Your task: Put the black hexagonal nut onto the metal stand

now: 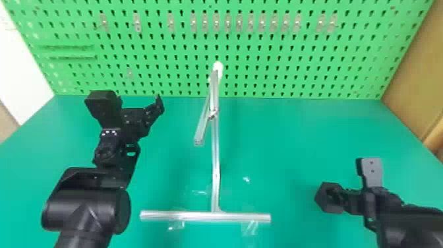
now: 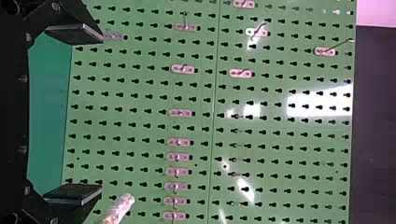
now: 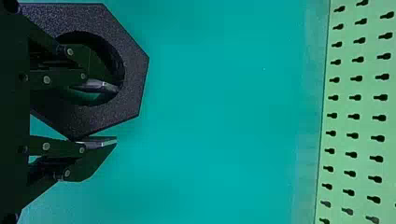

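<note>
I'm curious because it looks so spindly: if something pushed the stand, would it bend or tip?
The stand would probably feel stiff, as its bars look metal. Its tall, thin post might wobble, though clear tape at the foot could resist tipping.

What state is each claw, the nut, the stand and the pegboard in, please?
Black hexagonal nut, gripped, not yet placed
Metal stand, upright, without the nut
Left claw, open, empty
Right claw, closed on the nut's rim
Green pegboard, upright

Green pegboard [image 1: 263,59], black nut [image 1: 329,198]
</note>
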`<state>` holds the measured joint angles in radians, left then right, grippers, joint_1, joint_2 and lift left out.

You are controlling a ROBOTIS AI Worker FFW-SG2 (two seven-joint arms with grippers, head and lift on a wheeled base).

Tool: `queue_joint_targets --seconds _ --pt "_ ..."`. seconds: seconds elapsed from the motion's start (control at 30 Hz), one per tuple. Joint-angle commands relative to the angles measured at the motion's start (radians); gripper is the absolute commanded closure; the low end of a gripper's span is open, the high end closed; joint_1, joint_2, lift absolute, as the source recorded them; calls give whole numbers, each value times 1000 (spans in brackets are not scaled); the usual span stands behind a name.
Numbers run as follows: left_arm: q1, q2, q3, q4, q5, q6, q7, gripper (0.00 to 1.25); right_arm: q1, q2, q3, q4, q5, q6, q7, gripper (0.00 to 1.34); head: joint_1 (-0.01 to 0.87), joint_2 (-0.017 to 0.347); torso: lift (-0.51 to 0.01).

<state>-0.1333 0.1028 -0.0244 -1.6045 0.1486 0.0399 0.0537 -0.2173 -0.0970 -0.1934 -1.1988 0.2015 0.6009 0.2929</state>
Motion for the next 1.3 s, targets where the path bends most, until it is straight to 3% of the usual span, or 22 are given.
queue_joint_targets --seconds 0.0,0.37,0.67,0.83,1.1,1.27 --pt "1 0 0 0 0 0 0 153 1 -7 20 -64 7 54 0 1099 693 81 -1" --pt "1 0 0 0 -1 0 0 153 -39 -53 107 -291 -10 293 0 1104 693 81 -1" --pt "3 0 1 0 -1 0 0 153 -91 -76 158 -532 35 547 2 1102 693 81 -1" --pt "3 0 1 0 -1 0 0 153 -131 -105 212 -648 30 631 2 1102 693 81 -1" --pt "3 0 0 0 -1 0 0 153 -231 -168 293 -788 -62 746 2 1102 693 81 -1" --pt "3 2 0 0 -3 0 0 153 -307 -205 319 -814 -168 806 2 1102 693 81 -1"
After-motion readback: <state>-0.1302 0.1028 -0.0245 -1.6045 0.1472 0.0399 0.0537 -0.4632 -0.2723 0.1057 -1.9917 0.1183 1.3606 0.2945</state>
